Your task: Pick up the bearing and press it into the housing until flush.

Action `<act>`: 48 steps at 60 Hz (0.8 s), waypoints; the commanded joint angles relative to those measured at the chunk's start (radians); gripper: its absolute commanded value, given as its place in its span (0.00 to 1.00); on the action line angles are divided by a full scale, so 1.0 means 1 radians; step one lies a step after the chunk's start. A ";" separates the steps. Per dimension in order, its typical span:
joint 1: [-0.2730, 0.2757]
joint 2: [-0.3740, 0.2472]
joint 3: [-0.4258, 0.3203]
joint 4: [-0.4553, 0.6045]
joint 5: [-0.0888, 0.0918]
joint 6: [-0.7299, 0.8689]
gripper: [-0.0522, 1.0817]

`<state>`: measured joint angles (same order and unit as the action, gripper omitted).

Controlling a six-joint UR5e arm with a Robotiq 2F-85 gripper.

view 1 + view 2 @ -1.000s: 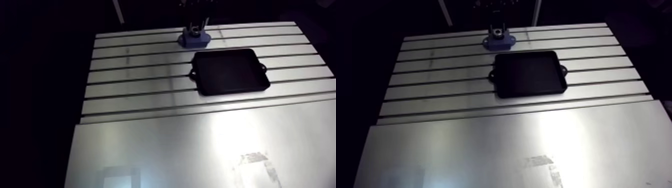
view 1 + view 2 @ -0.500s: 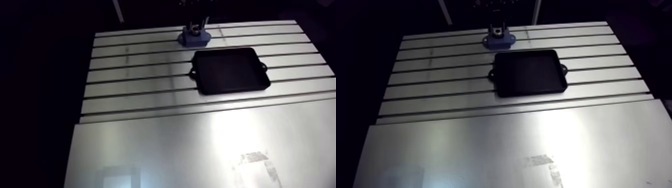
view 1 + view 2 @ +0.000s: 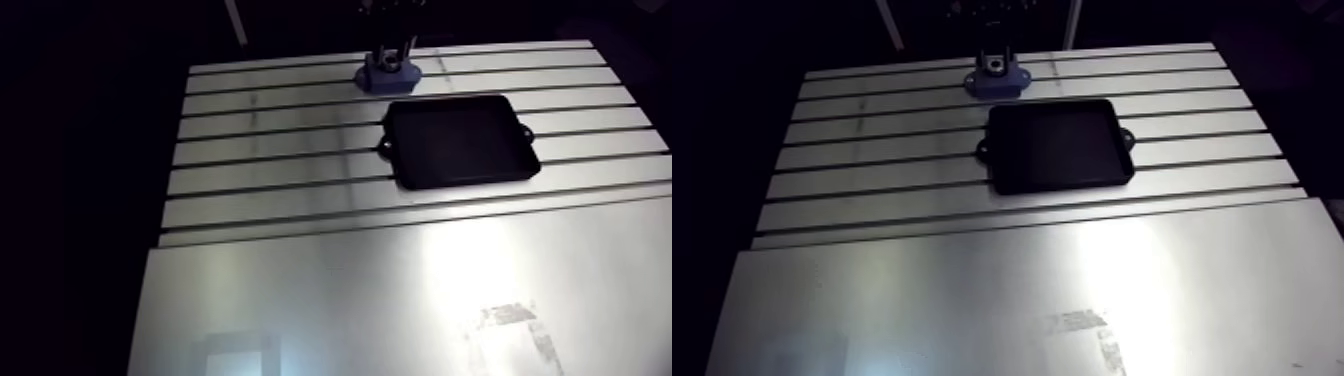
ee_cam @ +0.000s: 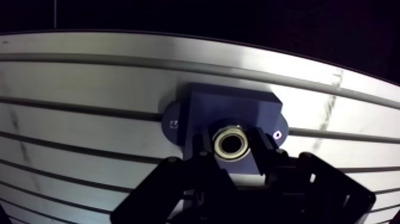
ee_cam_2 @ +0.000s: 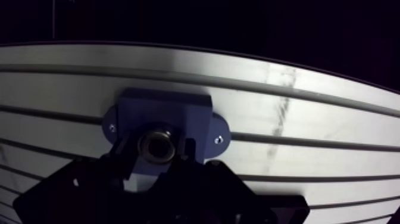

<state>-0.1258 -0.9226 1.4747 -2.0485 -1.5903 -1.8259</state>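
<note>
At the far edge of the table (image 3: 300, 300), just beyond the black tray (image 3: 1060, 145), the gripper (image 4: 231, 145) is open around the bearing (image 4: 231, 143), its two fingers on either side of the steel ring right over the bore of the blue housing (image 4: 235, 110). To seat it well, I judge the push should go straight down with the ring kept level, since a tilted bearing would likely jam. Whether it already sits flush cannot be told from these views.

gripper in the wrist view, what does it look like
The gripper is matte black: two narrow fingers on chunky, angular jointed links that widen toward its body. No markings show on it. In the arm view it is only a small dark shape.
</note>
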 commanded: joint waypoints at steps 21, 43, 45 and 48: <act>-0.008 0.000 0.002 0.000 -0.001 -0.002 0.76; -0.006 0.000 0.000 0.000 0.000 -0.003 0.76; -0.006 0.000 0.000 0.000 0.000 -0.005 0.76; -0.006 0.000 0.001 0.000 0.000 -0.005 0.76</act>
<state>-0.1322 -0.9225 1.4769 -2.0487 -1.5910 -1.8282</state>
